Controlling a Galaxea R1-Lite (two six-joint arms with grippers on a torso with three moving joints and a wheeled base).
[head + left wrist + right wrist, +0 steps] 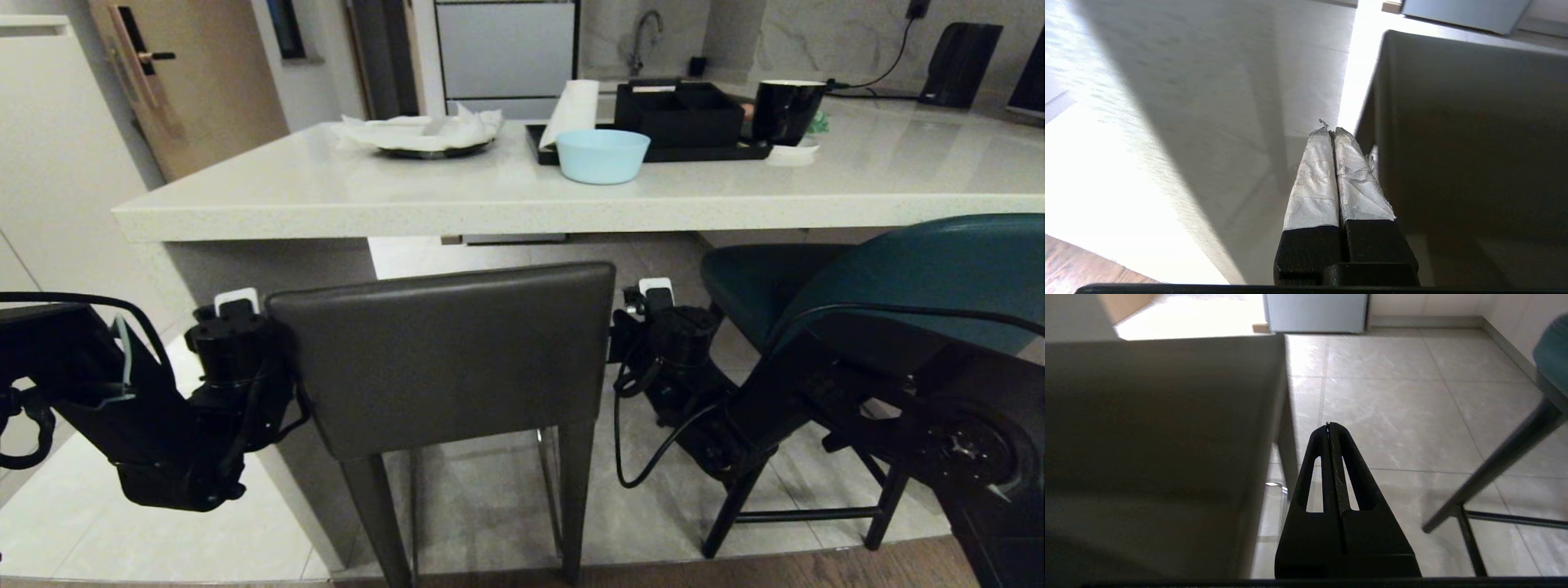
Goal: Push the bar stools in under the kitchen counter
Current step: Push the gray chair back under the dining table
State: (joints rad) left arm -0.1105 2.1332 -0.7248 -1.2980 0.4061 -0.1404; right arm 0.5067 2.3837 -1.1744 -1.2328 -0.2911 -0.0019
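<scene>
Two grippers, the left gripper (1333, 132) and the right gripper (1328, 426), flank the grey stool (445, 355), one at each side of its backrest, both with fingers pressed together and holding nothing; an even two-sided push, in my judgement, keeps it square. The grey stool stands just short of the kitchen counter (522, 208), the teal stool (898, 273) partly under it. On the counter, the blue bowl (602, 155) looks empty; the black cup (785, 110) cannot be judged.

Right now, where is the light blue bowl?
In the head view, the light blue bowl sits on the kitchen counter, just in front of the black tray.
</scene>
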